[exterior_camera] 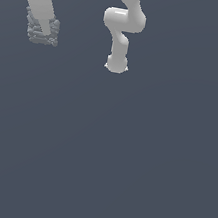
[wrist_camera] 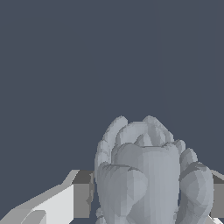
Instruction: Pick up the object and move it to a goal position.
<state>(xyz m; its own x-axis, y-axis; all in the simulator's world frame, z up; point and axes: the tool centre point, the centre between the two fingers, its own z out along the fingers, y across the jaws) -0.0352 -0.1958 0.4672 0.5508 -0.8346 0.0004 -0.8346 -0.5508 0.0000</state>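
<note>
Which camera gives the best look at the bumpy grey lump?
The wrist view. The lump fills the lower frame, its bumpy lobes clear, sitting between the two fingers of the gripper. In the exterior view the lump is small, near the upper left corner, partly covered by a finger.

One bumpy grey-blue lump [wrist_camera: 146,175], one white robot arm [exterior_camera: 124,25], two gripper fingers [wrist_camera: 83,194]

The object [wrist_camera: 148,175] looks matt and bumpy — pale grey-blue lobes; the arm [exterior_camera: 124,22] is smooth, softly glossy white.
</note>
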